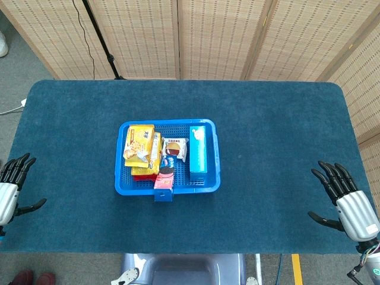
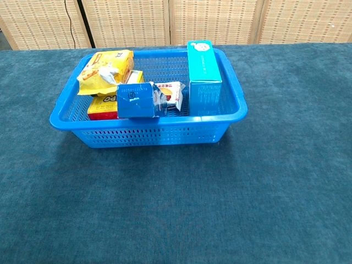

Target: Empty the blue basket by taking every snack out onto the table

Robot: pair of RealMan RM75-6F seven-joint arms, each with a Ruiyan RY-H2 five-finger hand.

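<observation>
A blue basket sits mid-table with several snacks in it. A yellow bag lies at its left over a yellow-red pack. A light blue box stands on edge at the right. A small white cookie packet lies in the middle, and a blue-pink pack leans on the near wall. My left hand is open at the table's left edge, and my right hand is open at the right edge. Both are far from the basket and appear only in the head view.
Dark teal cloth covers the table. Woven folding screens stand behind its far edge, with a black stand leg at the back left. The robot's base is at the near edge.
</observation>
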